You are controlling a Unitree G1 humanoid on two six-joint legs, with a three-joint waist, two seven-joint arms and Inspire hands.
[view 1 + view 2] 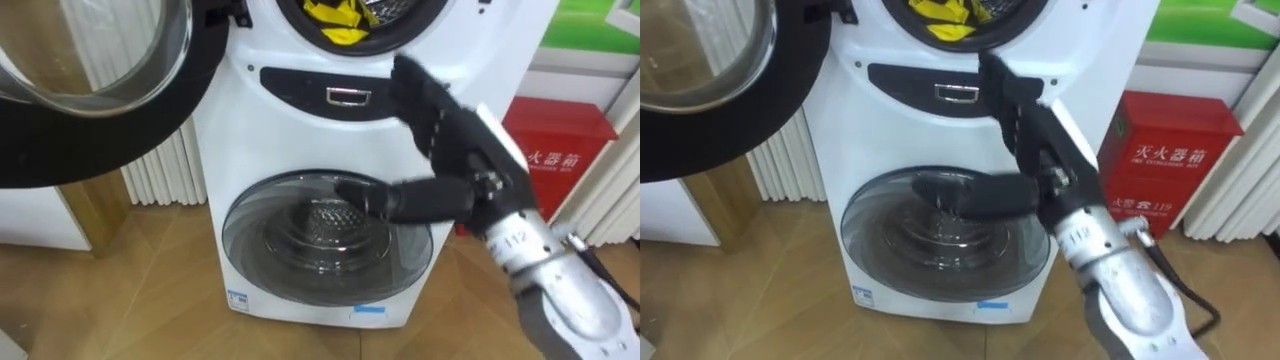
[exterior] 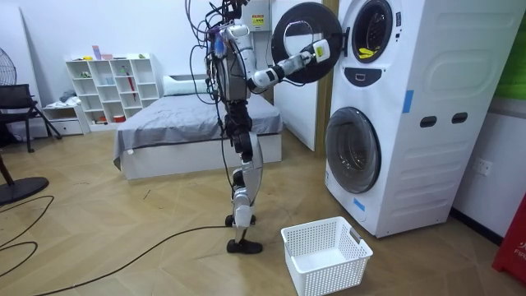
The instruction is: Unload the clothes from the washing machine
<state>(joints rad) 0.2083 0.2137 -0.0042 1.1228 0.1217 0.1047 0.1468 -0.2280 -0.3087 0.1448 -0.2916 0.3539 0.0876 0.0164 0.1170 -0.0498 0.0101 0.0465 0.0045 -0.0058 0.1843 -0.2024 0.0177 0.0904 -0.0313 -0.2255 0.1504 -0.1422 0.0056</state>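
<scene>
A robot's right hand (image 1: 455, 135) hovers open and empty – fingers straight, thumb spread, seemingly readied to reach in – just below the upper opening of a stacked washing machine (image 1: 230, 130), where yellow clothes (image 1: 338, 22) lie inside, the door (image 1: 90, 100) swung left.

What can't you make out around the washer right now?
Eye views: the top edge cuts off the yellow cloth and upper drum; any more clothes unknown.
Behind the lower door, reflections and the right hand hide the contents.
Room view: cloth too small to identify.
</scene>
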